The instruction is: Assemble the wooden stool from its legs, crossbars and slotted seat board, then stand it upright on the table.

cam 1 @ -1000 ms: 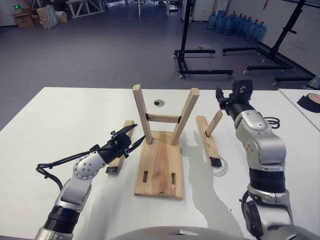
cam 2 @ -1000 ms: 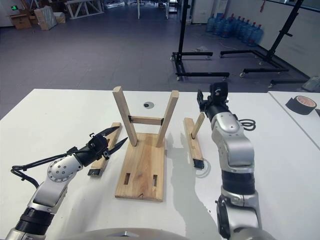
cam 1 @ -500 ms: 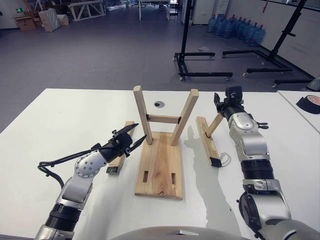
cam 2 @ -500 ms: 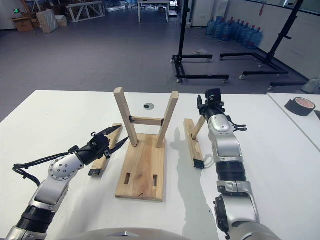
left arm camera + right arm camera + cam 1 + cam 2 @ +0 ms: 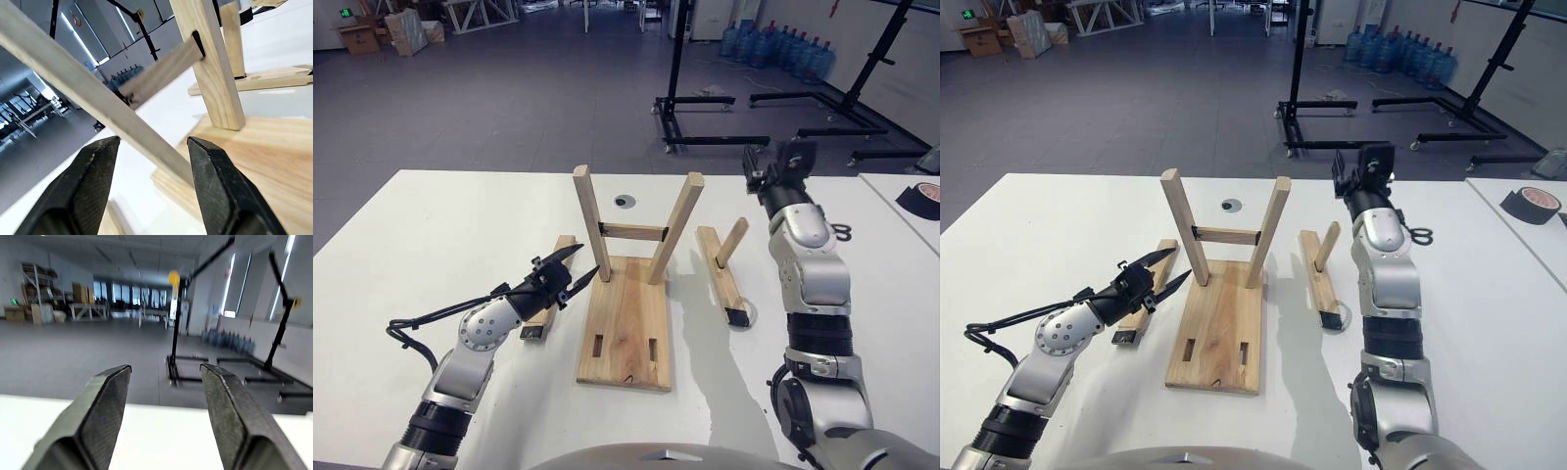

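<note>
The slotted seat board lies flat mid-table. Two legs joined by a crossbar stand in its far slots, leaning outward. A second leg assembly lies to the board's right, one piece sticking up. A loose wooden piece lies to the left. My left gripper is open at the foot of the left standing leg, which stands just beyond its fingertips. My right gripper hangs open and empty above the far right of the table, its fingers pointing out at the room.
A black tape roll sits on the neighbouring table at the right. A round grommet hole is behind the stool. A black cable trails from my left arm. Black wheeled racks stand on the floor beyond.
My right gripper, close to the upright piece of the lying leg assembly half a second ago, has risen and drawn back from it. The left arm and the wooden parts have not moved.
</note>
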Available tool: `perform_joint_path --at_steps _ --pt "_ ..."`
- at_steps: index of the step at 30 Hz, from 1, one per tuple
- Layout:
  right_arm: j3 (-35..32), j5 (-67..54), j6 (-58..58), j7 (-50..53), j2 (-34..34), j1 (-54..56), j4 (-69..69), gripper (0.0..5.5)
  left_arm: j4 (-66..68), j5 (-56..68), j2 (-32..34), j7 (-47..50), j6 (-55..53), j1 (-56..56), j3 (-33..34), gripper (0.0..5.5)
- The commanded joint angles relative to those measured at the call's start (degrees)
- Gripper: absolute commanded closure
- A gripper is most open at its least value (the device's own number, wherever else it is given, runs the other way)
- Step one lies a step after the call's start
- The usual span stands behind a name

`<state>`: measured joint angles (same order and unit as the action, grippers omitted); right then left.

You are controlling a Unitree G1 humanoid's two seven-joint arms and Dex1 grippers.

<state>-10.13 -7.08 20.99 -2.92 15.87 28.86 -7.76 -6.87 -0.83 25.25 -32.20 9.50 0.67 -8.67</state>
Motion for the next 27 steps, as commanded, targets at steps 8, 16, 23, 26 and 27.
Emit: perform_joint_path --at_steps 8,16,23,26,27 --pt "-6.77 -7.34 5.35 -4.56 -2.13 -30.08 -18.32 2.4 -4.84 1.31 -0.18 2.04 -2.21 5.6 1.84 2.97" --pt "3.47 -6.04 18.56 -2.97 -3.51 -35.79 -20.59 1.77 -5.79 0.99 -1.85 2.98 -3.59 6.15 0.56 2.97" --pt "4.32 -3.92 26.3 -2.08 -2.25 -30.63 -14.63 1.77 -5.79 0.72 -2.84 3.53 -3.72 5.96 -0.51 2.97" --pt "4.18 -4.91 29.01 -1.87 -3.73 -27.91 -12.51 1.77 -5.6 0.24 -3.04 3.81 -3.74 5.81 -0.94 2.97" --pt "4.57 -4.76 29.51 -1.89 -3.88 -27.53 -12.41 1.77 -5.57 0.1 -3.07 3.84 -3.71 5.83 -1.03 2.97"
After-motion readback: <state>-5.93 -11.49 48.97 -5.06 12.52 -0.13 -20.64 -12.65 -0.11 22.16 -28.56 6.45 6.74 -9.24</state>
